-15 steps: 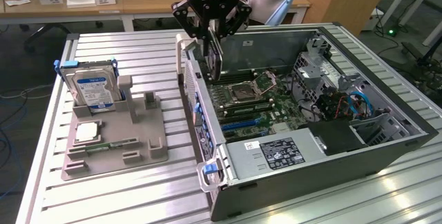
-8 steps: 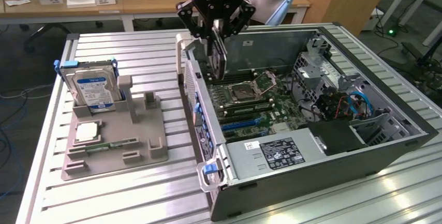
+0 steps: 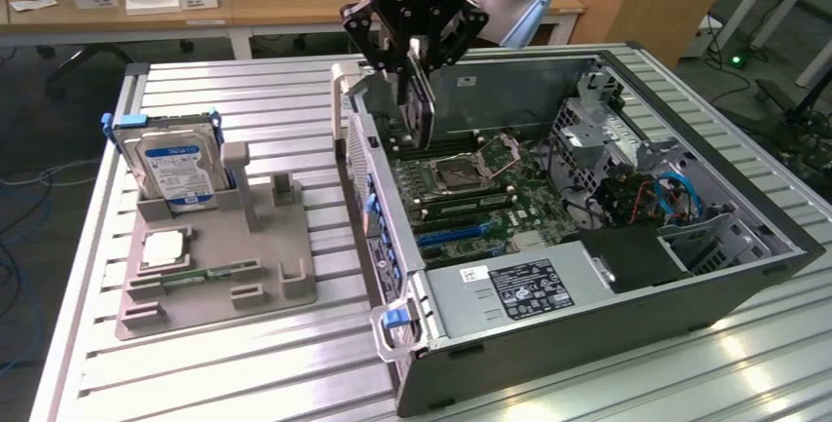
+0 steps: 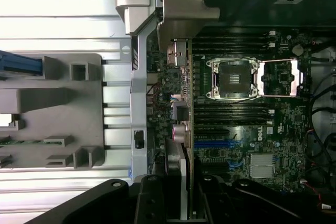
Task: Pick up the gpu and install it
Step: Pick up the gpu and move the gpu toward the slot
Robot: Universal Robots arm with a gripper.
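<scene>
The gripper (image 4: 179, 199), its fingers drawn partway in, clamps the gpu (image 4: 179, 109) across its thin flat faces, likely because only a pinch on the faces keeps so thin a card steady. The gpu hangs on edge over the open computer case (image 3: 728, 180), just inside the case's rear wall, probably so that its bracket can meet that wall. Its long axis runs along the rear wall and crosswise to the blue slots (image 4: 214, 144) on the motherboard (image 4: 241, 124) on the case floor; which way the bracket end points cannot be told.
</scene>
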